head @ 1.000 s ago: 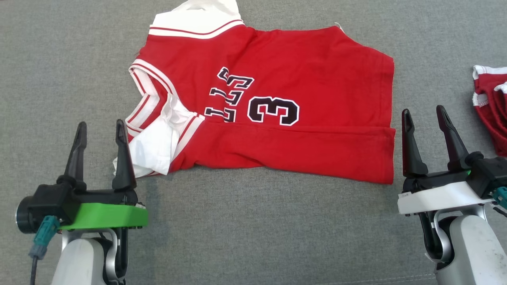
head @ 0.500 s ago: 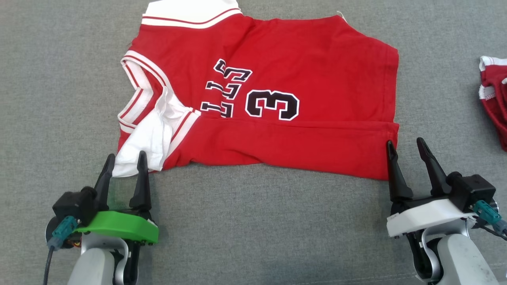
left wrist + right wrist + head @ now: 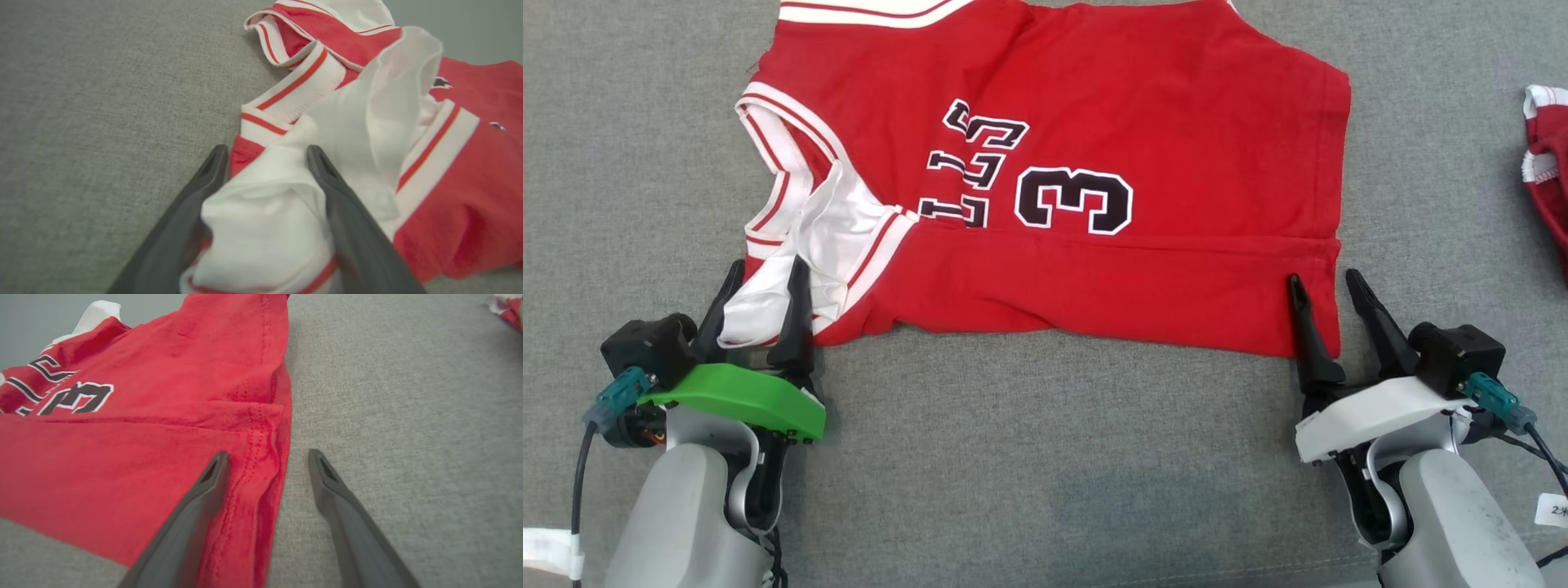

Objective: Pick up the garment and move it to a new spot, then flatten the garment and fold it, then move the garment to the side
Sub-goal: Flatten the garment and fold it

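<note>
Soft matt red knit garment [image 3: 1094, 163] lies on coarse grey woven fabric surface [image 3: 1045, 457].

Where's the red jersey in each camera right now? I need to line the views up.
Head view: jersey, upper middle.
Left wrist view: jersey right half, white sleeve between left gripper's fingers.
Right wrist view: jersey left half, hem edge between right gripper's fingers.
Shared landmark: black lettering.

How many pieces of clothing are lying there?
2: a red jersey in the middle, and a red-and-white garment at the right edge, partly cut off. Others may be hidden.
</note>
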Motion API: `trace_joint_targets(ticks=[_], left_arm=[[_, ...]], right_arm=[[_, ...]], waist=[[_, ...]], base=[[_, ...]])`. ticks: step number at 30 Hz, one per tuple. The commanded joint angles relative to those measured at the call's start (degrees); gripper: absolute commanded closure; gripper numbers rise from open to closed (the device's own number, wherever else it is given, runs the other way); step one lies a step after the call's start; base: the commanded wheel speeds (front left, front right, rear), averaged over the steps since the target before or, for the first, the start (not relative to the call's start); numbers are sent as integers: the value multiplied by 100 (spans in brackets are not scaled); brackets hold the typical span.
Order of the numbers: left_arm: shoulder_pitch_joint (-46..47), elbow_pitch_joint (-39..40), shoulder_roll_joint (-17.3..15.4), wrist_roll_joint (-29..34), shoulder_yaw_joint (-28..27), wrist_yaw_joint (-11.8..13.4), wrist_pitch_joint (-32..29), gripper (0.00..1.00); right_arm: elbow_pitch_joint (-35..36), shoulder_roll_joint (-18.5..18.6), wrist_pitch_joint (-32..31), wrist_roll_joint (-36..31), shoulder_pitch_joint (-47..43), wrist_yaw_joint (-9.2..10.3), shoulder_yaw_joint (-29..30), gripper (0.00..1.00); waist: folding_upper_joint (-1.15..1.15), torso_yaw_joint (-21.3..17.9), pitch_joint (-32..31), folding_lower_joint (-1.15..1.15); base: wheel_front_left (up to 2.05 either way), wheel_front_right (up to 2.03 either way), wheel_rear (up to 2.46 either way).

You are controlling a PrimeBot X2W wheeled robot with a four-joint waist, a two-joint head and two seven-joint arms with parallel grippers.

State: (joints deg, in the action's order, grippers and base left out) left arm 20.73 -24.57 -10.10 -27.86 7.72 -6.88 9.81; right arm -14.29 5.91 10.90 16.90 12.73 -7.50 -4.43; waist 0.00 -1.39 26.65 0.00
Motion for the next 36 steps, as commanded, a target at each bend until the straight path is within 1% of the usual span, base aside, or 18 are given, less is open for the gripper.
trace_joint_targets(ticks=[1,2,3,4,5,6,7,11,14,15,19,21,22,23,24,29,32,36], left_arm=[[13,-190,-4,-32,83,-30,-132,0],[37,-252,-11,-106,101,-33,-168,0],[54,-314,-29,-154,130,-39,-217,0],[80,-381,-46,-195,161,-46,-268,0],[88,-426,-55,-233,188,-51,-288,34],[101,-463,-59,-273,207,-48,-296,83],[111,-499,-68,-308,227,-49,-309,100],[139,-529,-40,-485,298,-62,-196,100],[87,-404,-49,-715,307,-67,-89,100],[-20,-224,-62,-908,332,-68,-45,100],[-307,276,-186,-1251,351,-70,-59,100],[-518,559,-261,-1350,326,-69,-70,100],[-518,559,-261,-1350,326,-69,-70,100],[-634,719,-270,-1421,294,-68,-75,100],[-766,867,-289,-1428,265,-44,-92,100],[-1508,1650,-327,-1531,219,227,-245,100],[-1910,2019,-333,-1579,234,396,-374,100],[-2326,2396,-330,-1609,276,594,-557,100]], right_arm=[[-100,10,-79,41,36,3,-36,0],[-137,14,-96,85,50,3,-65,0],[-183,21,-129,120,72,4,-91,6],[-225,35,-182,156,83,4,-133,32],[-253,44,-195,205,91,3,-164,83],[-280,56,-235,242,95,3,-196,100],[-312,67,-295,280,93,3,-236,100],[-265,169,-276,403,90,7,-316,100],[-109,234,-222,471,59,7,-304,100],[64,311,-205,502,5,7,-281,100],[500,470,-328,592,-199,7,-236,100],[724,568,-458,633,-376,7,-204,100],[724,568,-458,633,-376,7,-204,100],[849,623,-526,632,-464,7,-202,100],[964,663,-597,668,-555,7,-193,100],[1457,828,-958,774,-1074,7,-34,100],[1598,869,-1129,827,-1366,7,137,100],[1604,859,-1236,842,-1567,7,256,100]], waist=[[0,-10,19,0],[0,-16,25,0],[0,-24,27,0],[0,-30,25,0],[0,-33,23,0],[0,-32,20,0],[0,-31,15,0],[0,-18,-14,0],[0,3,-50,0],[0,26,-78,0],[0,98,-153,0],[0,140,-213,0],[0,140,-213,0],[0,160,-242,0],[0,178,-278,0],[0,295,-455,0],[0,353,-556,0],[0,378,-648,0]], base=[[0,0,0],[0,0,0],[0,0,0],[0,0,0],[0,0,0],[0,0,0],[0,0,0],[0,0,0],[0,0,0],[0,0,0],[0,0,0],[0,0,0],[0,0,0],[0,0,0],[0,0,0],[0,0,0],[0,0,0],[0,0,0]])
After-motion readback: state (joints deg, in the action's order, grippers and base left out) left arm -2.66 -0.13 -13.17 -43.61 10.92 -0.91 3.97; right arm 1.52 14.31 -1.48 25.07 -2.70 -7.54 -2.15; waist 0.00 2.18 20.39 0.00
